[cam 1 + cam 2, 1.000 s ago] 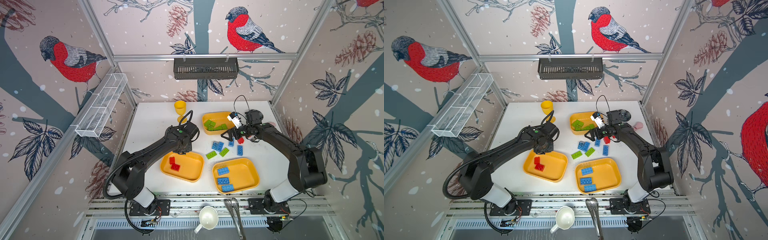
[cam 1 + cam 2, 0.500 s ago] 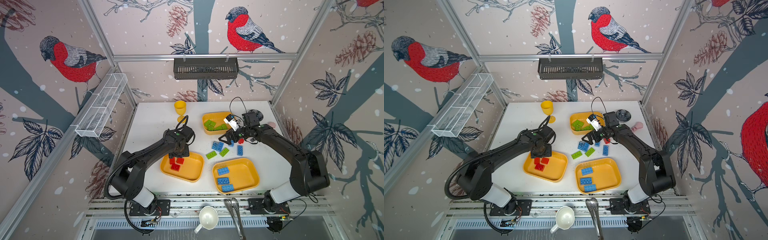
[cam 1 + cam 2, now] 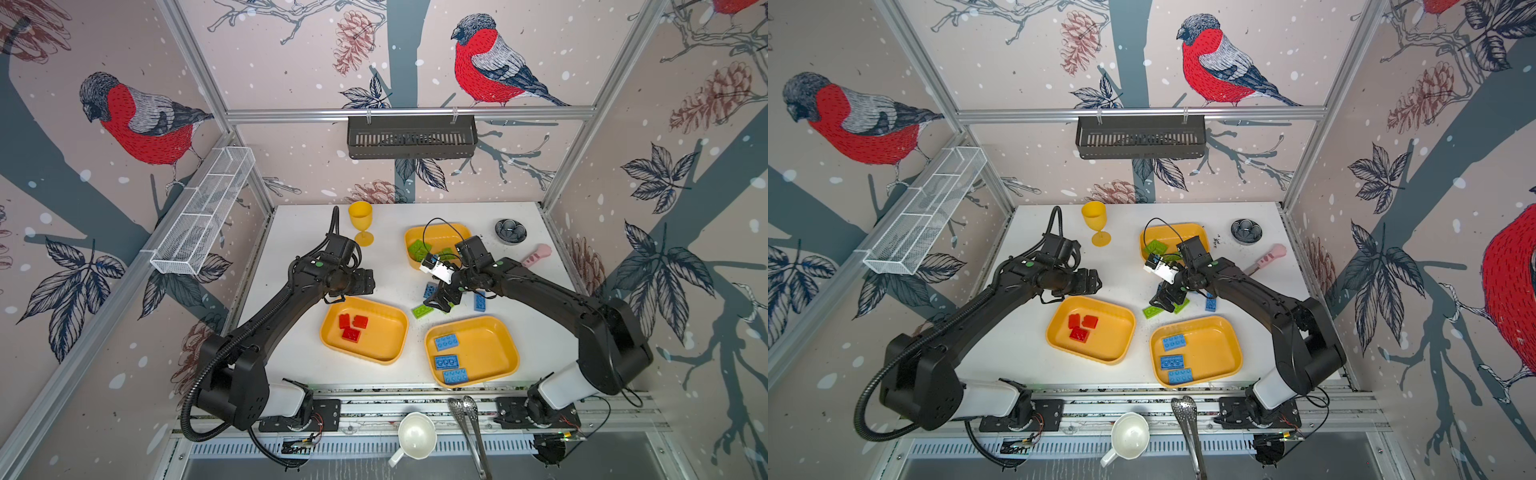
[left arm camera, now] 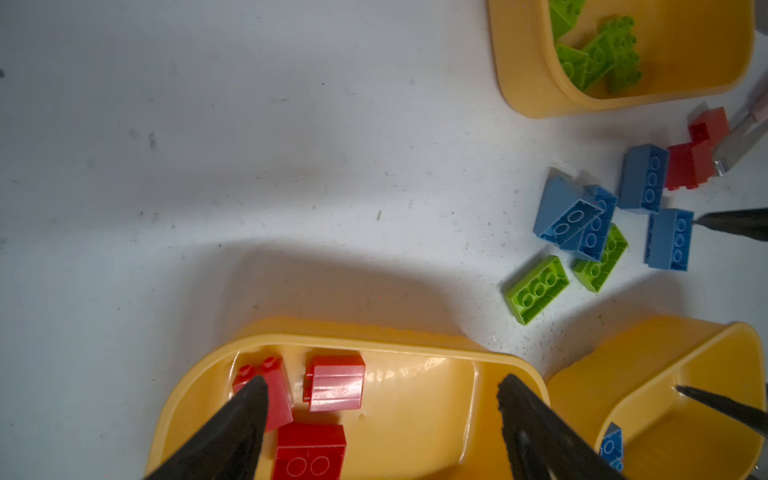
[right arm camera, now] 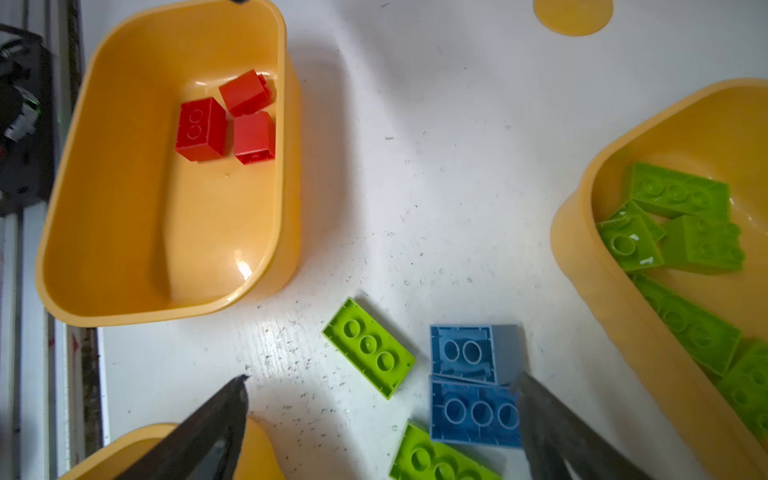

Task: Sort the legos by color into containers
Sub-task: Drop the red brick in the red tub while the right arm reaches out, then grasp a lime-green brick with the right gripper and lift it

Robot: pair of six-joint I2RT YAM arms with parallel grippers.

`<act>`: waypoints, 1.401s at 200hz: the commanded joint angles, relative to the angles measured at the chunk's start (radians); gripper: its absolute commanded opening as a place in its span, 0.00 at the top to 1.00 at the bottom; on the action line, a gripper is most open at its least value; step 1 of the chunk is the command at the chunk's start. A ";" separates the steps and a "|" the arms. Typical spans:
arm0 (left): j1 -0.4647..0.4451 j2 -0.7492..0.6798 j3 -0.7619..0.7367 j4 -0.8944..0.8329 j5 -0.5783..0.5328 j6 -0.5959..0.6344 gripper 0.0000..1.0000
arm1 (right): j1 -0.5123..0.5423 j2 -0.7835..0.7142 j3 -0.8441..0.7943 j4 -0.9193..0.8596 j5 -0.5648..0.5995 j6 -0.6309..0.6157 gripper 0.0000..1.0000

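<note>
The left claw (image 4: 380, 380) is open wide and holds nothing. It hangs over the near-left tray (image 3: 384, 338), where three red legos (image 3: 352, 326) lie. The right claw (image 5: 381, 378) is open wide too and empty, low over loose blue and green legos (image 5: 478, 411) on the white desk (image 3: 299, 232) between the trays. Three blue legos (image 3: 446, 361) lie in the near-right tray (image 3: 490, 349). Green legos (image 3: 419, 250) lie in the far tray (image 3: 440, 235).

Bright, even light casts soft shadows on the table (image 4: 291, 124); glare glints in one tray (image 5: 245, 266).
</note>
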 commanded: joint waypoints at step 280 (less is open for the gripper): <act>0.104 -0.090 -0.143 0.153 0.157 0.044 0.03 | 0.163 0.276 0.074 -0.078 0.251 -0.262 0.69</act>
